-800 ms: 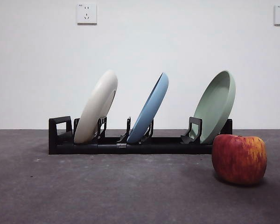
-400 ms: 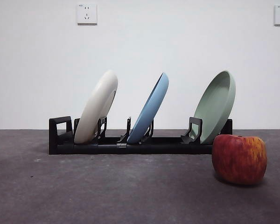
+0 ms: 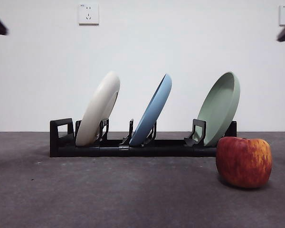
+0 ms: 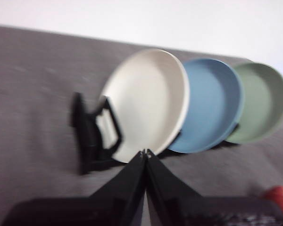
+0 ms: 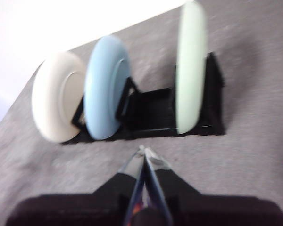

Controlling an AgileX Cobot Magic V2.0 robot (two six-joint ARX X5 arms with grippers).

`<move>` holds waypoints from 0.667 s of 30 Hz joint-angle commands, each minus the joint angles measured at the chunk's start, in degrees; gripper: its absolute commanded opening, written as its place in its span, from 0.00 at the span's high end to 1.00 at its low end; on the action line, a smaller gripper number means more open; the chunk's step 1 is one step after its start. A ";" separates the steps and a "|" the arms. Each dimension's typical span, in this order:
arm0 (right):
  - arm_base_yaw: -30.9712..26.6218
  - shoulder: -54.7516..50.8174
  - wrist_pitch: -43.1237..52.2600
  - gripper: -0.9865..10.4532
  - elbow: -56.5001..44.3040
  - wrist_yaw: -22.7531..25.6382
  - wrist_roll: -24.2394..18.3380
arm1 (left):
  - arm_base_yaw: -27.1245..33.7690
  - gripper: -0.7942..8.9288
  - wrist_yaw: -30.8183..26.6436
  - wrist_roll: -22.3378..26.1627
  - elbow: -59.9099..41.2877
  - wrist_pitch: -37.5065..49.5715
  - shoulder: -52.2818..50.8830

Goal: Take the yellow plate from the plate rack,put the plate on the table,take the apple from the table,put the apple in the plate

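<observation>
Two dark arm tips have come into the top corners of the front view – the only change, since the plates and the apple (image 3: 243, 162) sit as before. The yellow plate (image 3: 98, 109) leans untouched in the end slot of the plate rack (image 3: 133, 146), the apple on the table (image 3: 109, 194) near the rack's far end. The left gripper (image 4: 145, 153) and right gripper (image 5: 143, 151) both have jaws pressed together, holding nothing – the approach appears to be just starting.

A: Where does the front camera sit?
B: Low, near the table (image 3: 109, 199), looking straight across at the plate rack (image 3: 59, 142) and wall.
A: And the wrist cameras?
B: Higher up, looking down, each from a different side, at that same rack.
</observation>
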 commanded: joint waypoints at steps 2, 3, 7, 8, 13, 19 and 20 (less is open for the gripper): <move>0.02 3.85 -0.76 0.90 3.48 -4.24 -3.23 | -1.07 0.91 4.55 -0.17 6.54 -1.86 9.60; 0.02 4.68 -0.76 0.87 4.13 -5.07 -3.21 | -1.60 0.88 4.98 -0.15 8.52 -2.40 12.11; 0.04 6.78 -0.94 0.71 5.46 -5.46 -3.19 | -4.46 0.66 5.18 -0.15 15.72 -4.20 20.63; 0.04 7.02 -1.09 0.71 5.62 -5.46 -3.19 | -5.18 0.66 5.18 -0.15 17.33 -4.46 22.32; 0.02 7.48 -1.27 0.71 5.64 -5.40 -3.19 | -9.42 0.66 2.47 0.22 26.29 -6.49 30.86; 0.04 7.50 -1.49 0.71 5.64 -5.31 -3.21 | -14.01 0.66 -2.34 2.03 35.26 -10.08 39.58; 0.02 7.50 -1.49 0.71 5.66 -5.31 -3.19 | -14.60 0.66 -3.34 2.32 36.26 -10.62 40.61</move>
